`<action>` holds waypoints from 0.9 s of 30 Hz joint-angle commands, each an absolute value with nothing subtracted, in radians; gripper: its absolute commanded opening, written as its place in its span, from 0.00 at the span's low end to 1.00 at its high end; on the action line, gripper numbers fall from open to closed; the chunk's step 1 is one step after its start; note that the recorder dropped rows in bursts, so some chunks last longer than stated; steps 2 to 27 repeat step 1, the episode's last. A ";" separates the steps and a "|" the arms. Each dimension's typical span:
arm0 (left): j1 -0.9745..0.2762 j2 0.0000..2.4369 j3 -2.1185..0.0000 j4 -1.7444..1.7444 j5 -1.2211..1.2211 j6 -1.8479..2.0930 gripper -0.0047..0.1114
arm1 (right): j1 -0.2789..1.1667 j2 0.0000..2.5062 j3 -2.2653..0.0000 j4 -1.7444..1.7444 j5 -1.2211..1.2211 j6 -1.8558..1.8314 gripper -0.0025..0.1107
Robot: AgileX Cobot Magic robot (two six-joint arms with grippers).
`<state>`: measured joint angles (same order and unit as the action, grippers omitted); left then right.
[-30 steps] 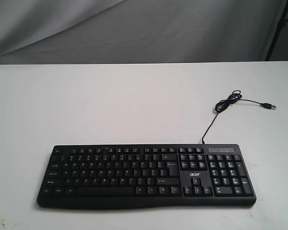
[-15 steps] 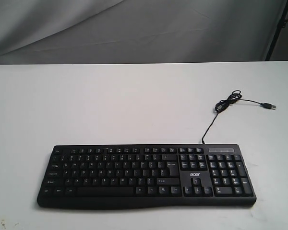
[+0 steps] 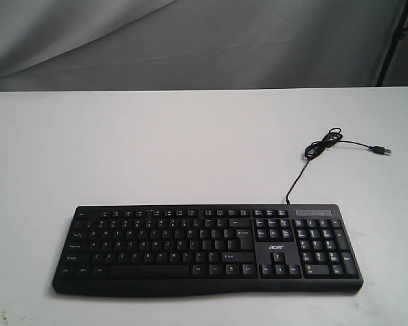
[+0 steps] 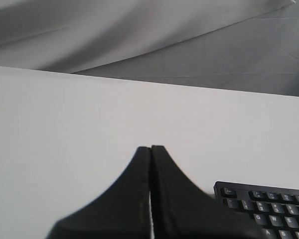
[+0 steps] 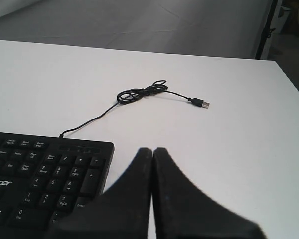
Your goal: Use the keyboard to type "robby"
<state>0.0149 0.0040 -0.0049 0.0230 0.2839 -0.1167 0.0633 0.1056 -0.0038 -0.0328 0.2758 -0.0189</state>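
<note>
Studio-like lab setup — white table (image 3: pixel 190 149), grey draped cloth backdrop (image 3: pixel 190 41).

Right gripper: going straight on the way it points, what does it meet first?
The right gripper would likely meet the bare white table first, past the corner of the flat black keyboard; the coiled thin black cable lies farther on. Depth is unclear.

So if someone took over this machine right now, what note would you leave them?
Left jaws: shut, empty, beside the Esc corner of the keyboard, touching no key.
Right jaws: shut, empty, beside its number-pad end, touching no key.
The keyboard lies flat on the white table. Its cable trails away, and the plug is not connected to anything.
Done: no sign of typing yet.
Left: apparently all of "robby".
</note>
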 commanded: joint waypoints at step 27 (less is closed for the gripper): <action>0.011 0.000 0.000 0.014 0.281 -0.121 0.04 | 0.058 0.099 0.000 -0.040 0.274 -0.019 0.02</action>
